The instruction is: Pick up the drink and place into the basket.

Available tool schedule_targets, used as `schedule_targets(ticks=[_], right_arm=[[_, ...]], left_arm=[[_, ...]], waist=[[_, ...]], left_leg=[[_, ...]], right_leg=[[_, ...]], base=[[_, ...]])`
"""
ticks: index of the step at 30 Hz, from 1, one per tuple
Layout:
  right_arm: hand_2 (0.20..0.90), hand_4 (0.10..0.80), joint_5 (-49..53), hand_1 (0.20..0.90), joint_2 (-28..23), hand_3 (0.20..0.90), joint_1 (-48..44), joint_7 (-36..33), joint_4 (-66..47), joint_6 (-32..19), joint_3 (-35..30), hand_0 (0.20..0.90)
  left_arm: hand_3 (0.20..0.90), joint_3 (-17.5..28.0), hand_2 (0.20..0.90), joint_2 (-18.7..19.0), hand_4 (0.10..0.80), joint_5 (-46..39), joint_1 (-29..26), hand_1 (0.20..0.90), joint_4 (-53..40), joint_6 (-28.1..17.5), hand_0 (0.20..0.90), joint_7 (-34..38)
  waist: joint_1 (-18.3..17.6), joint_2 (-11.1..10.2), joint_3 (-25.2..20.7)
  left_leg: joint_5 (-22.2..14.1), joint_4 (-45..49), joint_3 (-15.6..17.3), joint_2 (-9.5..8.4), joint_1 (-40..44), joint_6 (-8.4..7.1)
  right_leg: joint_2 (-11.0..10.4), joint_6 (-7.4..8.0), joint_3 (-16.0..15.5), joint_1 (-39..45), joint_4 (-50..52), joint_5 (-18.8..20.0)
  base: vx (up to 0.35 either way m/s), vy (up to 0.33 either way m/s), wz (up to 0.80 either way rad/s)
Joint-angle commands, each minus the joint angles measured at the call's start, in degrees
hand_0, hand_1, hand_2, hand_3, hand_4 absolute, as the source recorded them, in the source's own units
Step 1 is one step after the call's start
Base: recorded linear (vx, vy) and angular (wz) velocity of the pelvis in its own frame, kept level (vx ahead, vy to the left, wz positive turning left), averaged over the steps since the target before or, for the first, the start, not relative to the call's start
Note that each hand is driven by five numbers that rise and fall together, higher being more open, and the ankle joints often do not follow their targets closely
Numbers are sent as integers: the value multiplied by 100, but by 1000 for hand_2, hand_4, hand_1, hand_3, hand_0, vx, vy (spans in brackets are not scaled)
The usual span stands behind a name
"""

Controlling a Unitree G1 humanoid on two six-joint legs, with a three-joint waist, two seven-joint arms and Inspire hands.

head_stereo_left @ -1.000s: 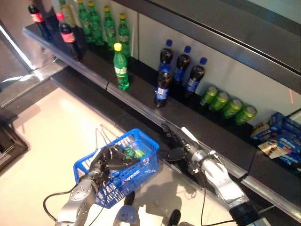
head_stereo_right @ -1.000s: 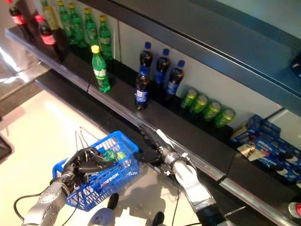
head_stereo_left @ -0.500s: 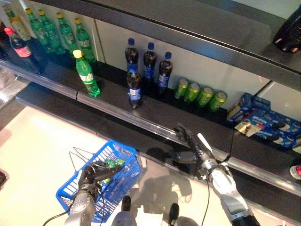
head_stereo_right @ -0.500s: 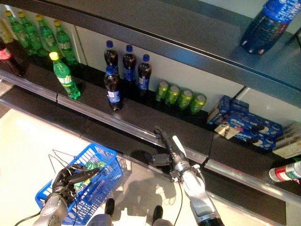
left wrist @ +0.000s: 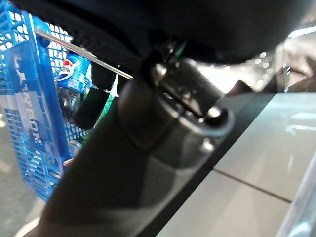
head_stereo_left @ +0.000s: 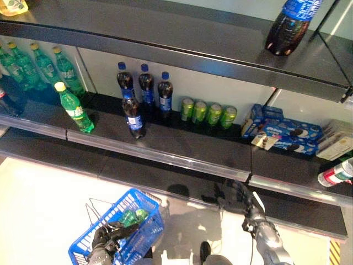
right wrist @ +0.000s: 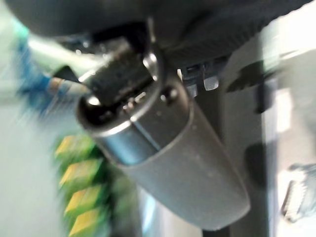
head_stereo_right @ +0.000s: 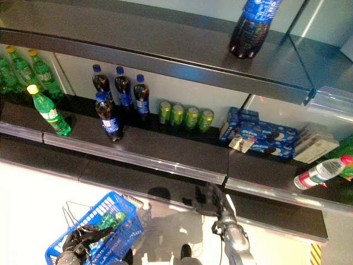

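The left hand grips the wire handle of the blue basket, its fingers curled around it low over the pale floor. Green drinks lie inside the basket, and the left wrist view also shows a dark cola bottle with a blue label resting against the basket's mesh wall.

The right hand is raised before the front edge of the lower shelf, its fingers spread and relaxed, clasping nothing.

On that shelf, four dark cola bottles stand near the middle, one set forward of the other three. Just beside them, towards the back wall, stands a row of green cans. A green bottle with a yellow cap stands alone closer to the front edge, and more green bottles line the back at the left end. Blue biscuit boxes lie at the right end. A large cola bottle stands on the upper shelf.
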Motion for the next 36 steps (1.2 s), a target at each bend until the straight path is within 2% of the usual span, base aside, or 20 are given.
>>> schedule_targets(ticks=[1,6,9,10,13,20,21,36], right_arm=[[900,800,349,900,-336,900,-58,-10,259,-511,-279,900],[900,800,352,900,-420,900,-229,137,1456,-652,-466,900],[900,800,515,900,-424,900,-300,180,1882,-568,-563,900],[900,800,551,900,-438,900,-338,266,2342,-610,-678,900],[900,800,265,900,-496,900,-428,239,2910,-400,-713,900],[900,800,-74,900,-517,900,-471,192,3306,94,-655,900],[900,800,123,900,-513,900,-469,170,3362,180,-646,900],[900,800,37,900,-519,900,-488,298,3495,335,-578,900]], left_arm=[[200,341,300,514,100,379,-589,300,-22,-1303,300,-73],[200,319,300,576,100,563,-646,300,951,-1210,300,-127],[200,296,300,592,100,618,-641,300,1267,-1148,300,-203],[200,263,300,591,100,700,-610,300,1483,-1212,300,-273],[200,160,300,563,100,615,-606,300,1629,-1122,300,-330],[200,39,300,473,100,720,-582,300,1639,-929,300,-422],[200,33,300,488,100,751,-583,300,1659,-870,300,-456],[200,-147,300,508,100,923,-581,300,1783,-553,300,-524]], waist=[[74,409,-871],[96,428,-901],[110,428,-921],[130,432,-927],[196,457,-910],[311,469,-902],[324,472,-899],[308,523,-880]], left_leg=[[-432,-4,-112,-35,135,63],[-469,10,-100,-45,174,76],[-474,18,-90,-42,177,78],[-482,35,-81,-41,180,83],[-492,45,-94,-34,188,91],[-496,57,-178,-44,194,98],[-492,52,-183,-33,201,94],[-500,51,-240,-51,197,129]], right_leg=[[-262,152,57,-7,47,98],[-240,127,119,15,52,72],[-232,120,122,19,63,60],[-230,113,110,21,86,49],[-232,96,37,31,113,27],[-228,69,-50,92,118,-11],[-224,68,-69,102,123,-16],[-192,42,-22,85,181,-71]], base=[[1,2,-11],[0,10,-8],[0,0,0],[0,0,0],[0,0,0],[0,0,0],[0,0,0],[0,0,0]])
